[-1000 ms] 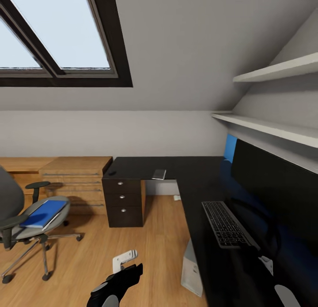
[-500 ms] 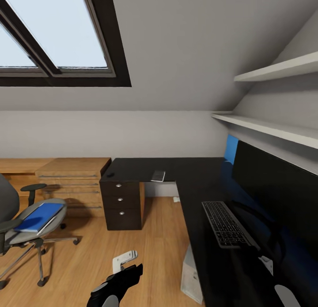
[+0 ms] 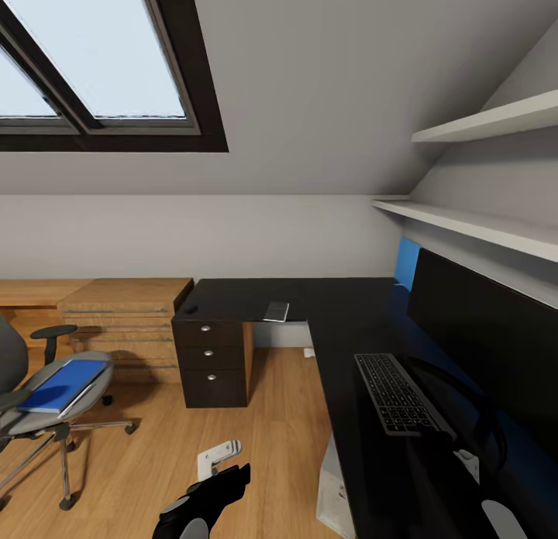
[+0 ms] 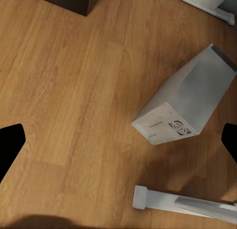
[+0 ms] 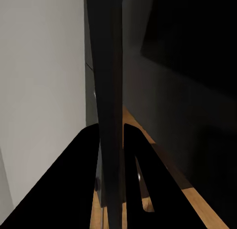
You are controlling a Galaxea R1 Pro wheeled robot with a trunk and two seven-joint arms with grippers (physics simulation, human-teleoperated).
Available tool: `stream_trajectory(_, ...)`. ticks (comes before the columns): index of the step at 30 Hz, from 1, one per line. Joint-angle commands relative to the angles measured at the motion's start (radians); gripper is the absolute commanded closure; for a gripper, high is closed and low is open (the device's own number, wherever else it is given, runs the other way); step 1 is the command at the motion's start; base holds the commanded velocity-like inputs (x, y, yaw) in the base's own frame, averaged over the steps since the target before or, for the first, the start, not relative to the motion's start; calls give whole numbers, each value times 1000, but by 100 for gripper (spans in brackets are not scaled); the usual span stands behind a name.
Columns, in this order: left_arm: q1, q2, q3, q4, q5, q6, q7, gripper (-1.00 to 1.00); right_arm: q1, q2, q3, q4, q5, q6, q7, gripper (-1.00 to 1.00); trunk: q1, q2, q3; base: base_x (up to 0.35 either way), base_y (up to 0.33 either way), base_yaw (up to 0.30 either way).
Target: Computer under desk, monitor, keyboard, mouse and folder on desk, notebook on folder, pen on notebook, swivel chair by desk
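Left of the desk [image 3: 310,299], the folder [image 3: 62,384] lies on the swivel chair [image 3: 46,403] awaiting pickup, so the left gripper [image 4: 118,145] hangs spread and empty; the right gripper holds the keyboard.

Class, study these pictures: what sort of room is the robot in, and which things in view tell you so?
Most likely an attic room set up as a home office. A skylight sits in a sloping ceiling; an L-shaped black desk carries a monitor, and the right gripper holds a keyboard above the desk; a swivel chair stands on the wooden floor.
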Motion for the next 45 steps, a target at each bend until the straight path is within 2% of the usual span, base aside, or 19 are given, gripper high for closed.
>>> stream_trajectory(1, -1, 1, -1, -1, 6, 2, 8, -100, -1, 0, -2, 0, -7, 6, 4, 100, 0, -1, -2, 5, -2, 0)
stream_trajectory(7, -1, 1, -2, -1, 6, 2, 8, -100, -1, 0, -2, 0, -7, 0, 4, 100, 0, -1, -2, 1, 0, 0)
stream_trajectory(15, -1, 0, -2, -1, 7, 2, 8, -100, -1, 0, -2, 0, -9, -45, 3, 100, 0, -1, -2, 0, 0, 0)
stream_trajectory(31, -1, 1, -2, -1, 8, 2, 8, -100, -1, 0, 1, 0, -9, -45, 1, 100, 0, -1, -2, 0, 0, 0)
stream_trajectory(32, -1, 1, -2, -1, 8, 2, 8, -100, -1, 0, 1, 0, -9, -45, 0, -100, 0, -1, -2, 0, 0, 0)
stream_trajectory(45, -1, 1, -2, -1, 8, 2, 8, -100, -1, -1, 2, 0, -9, -46, -7, -100, 0, -1, -2, 0, -11, 0)
